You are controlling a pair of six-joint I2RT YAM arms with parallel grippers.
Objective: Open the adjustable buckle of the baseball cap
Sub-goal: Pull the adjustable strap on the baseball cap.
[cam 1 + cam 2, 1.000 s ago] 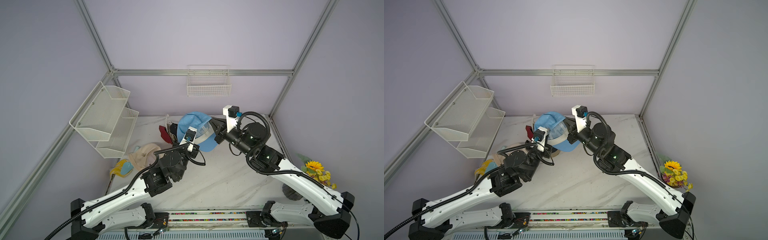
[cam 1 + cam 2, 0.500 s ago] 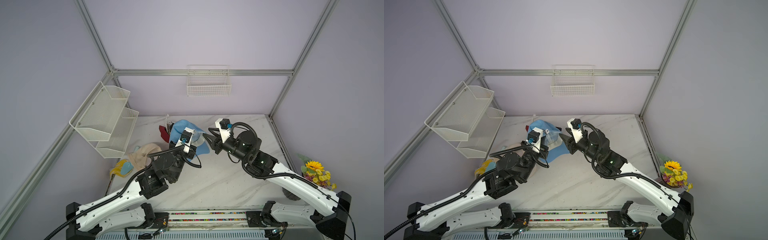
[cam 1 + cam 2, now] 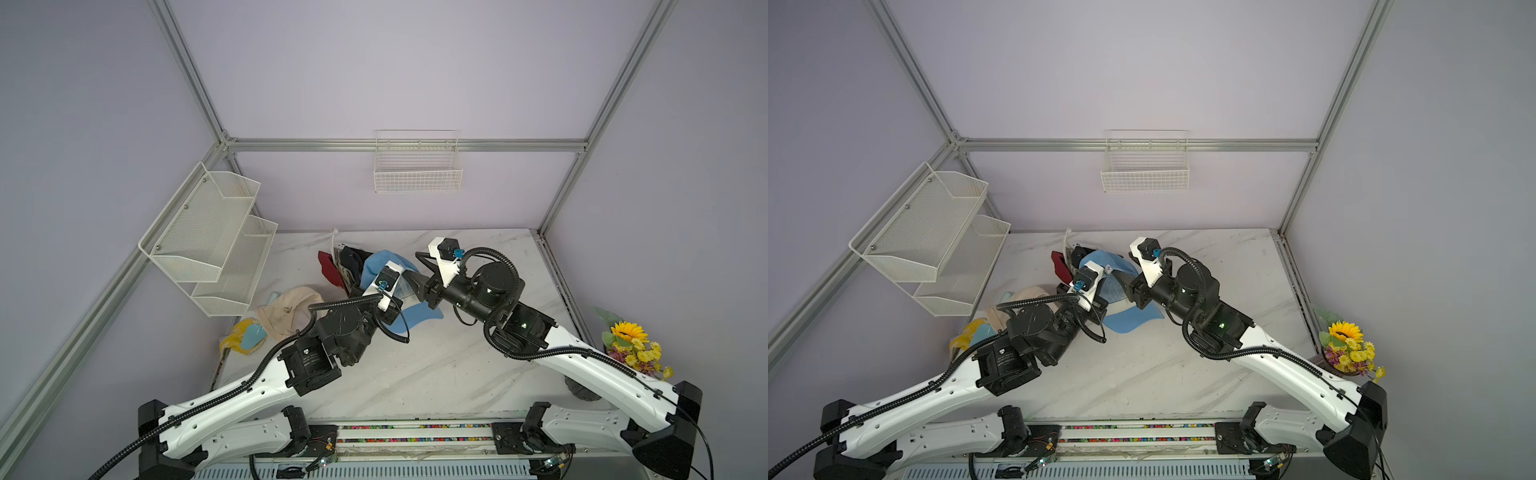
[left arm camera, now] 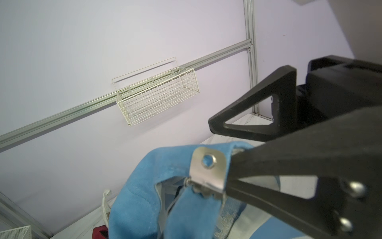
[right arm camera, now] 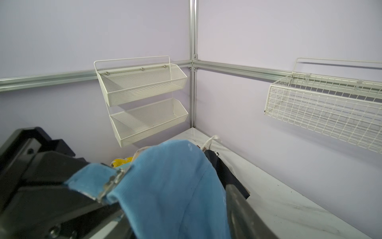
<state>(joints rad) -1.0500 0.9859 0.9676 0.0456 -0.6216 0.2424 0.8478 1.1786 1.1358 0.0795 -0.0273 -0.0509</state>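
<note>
left claw (image 4: 228, 182): pressed together on the blue strap (image 4: 186, 207), its black tips meeting right at the edge of the buckle (image 4: 208, 171), right of centre in the left wrist view.
right claw (image 3: 412, 268): spread apart with nothing gripped; in a top view it sits just right of the cap, in the middle of the frame.
right claw finger (image 4: 258, 115): a black triangle in the upper right of the left wrist view, above the buckle and clear of it; the right wrist view shows one finger (image 5: 239, 207) at the lower right, beside the cap's cloth, and i cannot tell whether it touches.
baseball cap (image 3: 376, 264): blue, between the two claws in the middle of both top views (image 3: 1096, 262); its brim (image 3: 422, 319) points toward the lower right, low over the tabletop (image 3: 436, 365).
buckle: silver, with a flat plate and a round hole, tilted up off the strap; in the lower left of the right wrist view (image 5: 115, 181) it sits at the left claw's tip. i cannot tell whether it has let go of the strap.
nearby caps: a dark red cap (image 3: 330, 270) and a navy cap (image 3: 353, 259) lie just left of the blue one; a tan cap (image 3: 286, 309) lies further left.
walls: a wire basket (image 3: 417, 166) at upper centre, a mesh shelf (image 3: 216, 245) at left.
</note>
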